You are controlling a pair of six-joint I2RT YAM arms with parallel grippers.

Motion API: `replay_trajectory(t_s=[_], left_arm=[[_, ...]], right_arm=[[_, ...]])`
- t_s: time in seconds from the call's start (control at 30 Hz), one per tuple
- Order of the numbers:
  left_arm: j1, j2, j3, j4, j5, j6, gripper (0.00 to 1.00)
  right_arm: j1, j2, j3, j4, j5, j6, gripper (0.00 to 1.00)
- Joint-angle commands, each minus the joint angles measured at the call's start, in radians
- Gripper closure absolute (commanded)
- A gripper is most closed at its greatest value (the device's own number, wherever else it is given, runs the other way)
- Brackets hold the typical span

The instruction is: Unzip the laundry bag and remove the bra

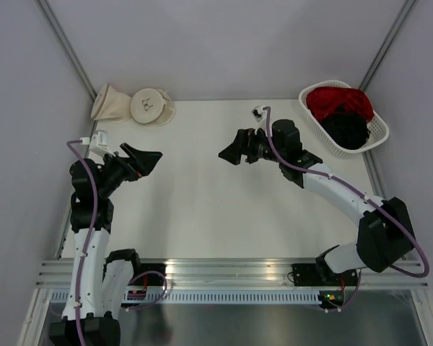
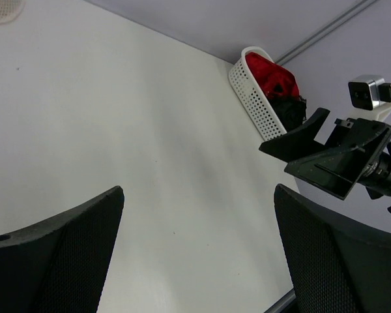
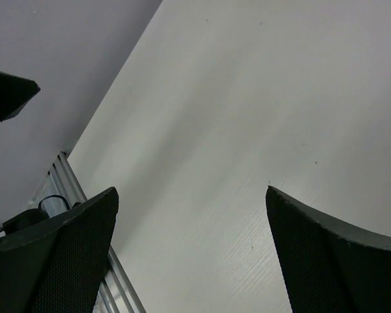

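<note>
Table: we see a matt off-white top, smooth, with faint grain up close.
Laundry bag: we see soft cream cloth, matt.
Basket: we see white perforated plastic with a slight sheen.
Red garment, black garment: we read both as matt cloth.
Left gripper, right gripper: we see matt black, finely dimpled inner faces.
Rails: we see bare brushed metal.
</note>
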Motion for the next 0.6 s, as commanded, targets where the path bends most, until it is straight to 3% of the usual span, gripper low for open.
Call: replay_trajectory(t_s=[0.0,0.13,0.4,0.57], left_arm=[[0.002,-0.023,0.025,-0.026,-0.013,0.028,0.00],[0.004,-0.051,0.019,-0.032,-0.001,0.016,0.00],[0.002,-0.108,-0.005,-0.080,0.001,0.006,0.00],[0.004,-0.131,-0.025,-0.086,-0.002,-0.013,0.01]], right_arm=[[0.003,0.080,0.103,0.029,0.031,0.009,0.02],[0.006,0.215,0.208,0.070,0.048,0.016,0.02],[0.018,0.586,0.579,0.035,0.316,0.039,0.02],[0.029,0.769,0.755,0.082,0.400,0.082,0.02]])
